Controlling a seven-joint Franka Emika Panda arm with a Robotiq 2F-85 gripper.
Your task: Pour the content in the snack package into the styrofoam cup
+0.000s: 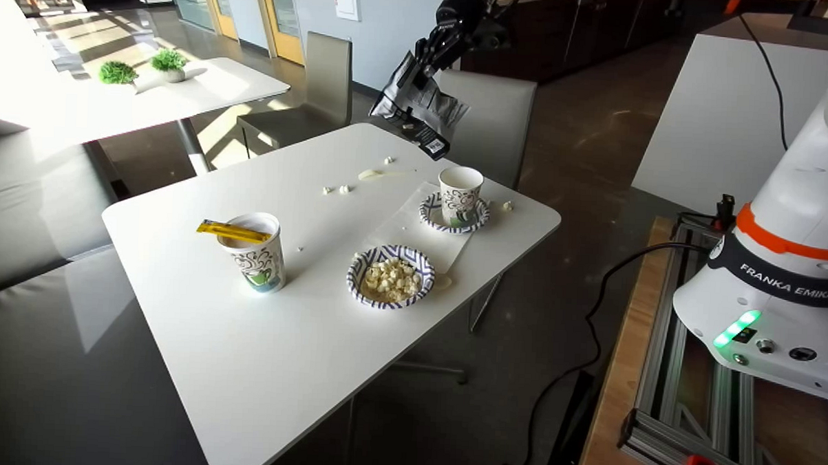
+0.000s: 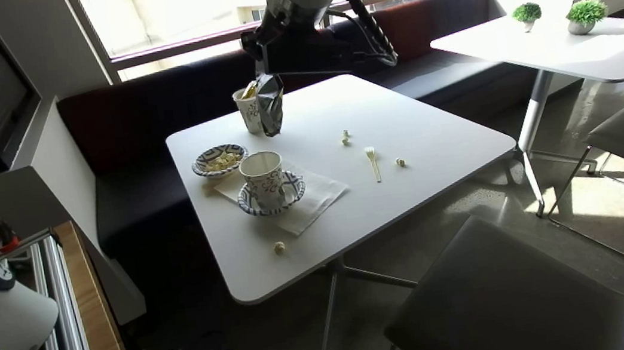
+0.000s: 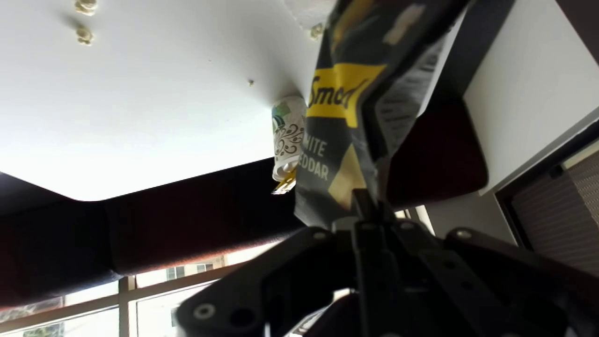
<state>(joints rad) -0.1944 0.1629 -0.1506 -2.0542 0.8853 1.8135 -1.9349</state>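
White table (image 1: 300, 345) below; my pincer (image 3: 369, 208) pinched the snack package (image 3: 344, 133), slanted presumably to fill the cup (image 1: 460, 193) in the bowl (image 1: 485, 217).

A pouch (image 1: 432, 113) is held above the counter (image 1: 265, 365); in an exterior view, a cup (image 1: 460, 196) set in a bowl (image 1: 482, 215) is followed leftward by a popcorn bowl (image 1: 423, 268), then a second cup (image 1: 258, 265) bearing a packet (image 1: 233, 232).

We see the gripper (image 1: 425, 68) pinching the snack package (image 1: 418, 109) above the tabletop (image 1: 265, 365). Toward the right corner, a patterned cup (image 1: 461, 195) stands in a bowl (image 1: 483, 216); toward the left edge, a second cup (image 1: 260, 267) carries a yellow packet (image 1: 238, 232) across its rim.
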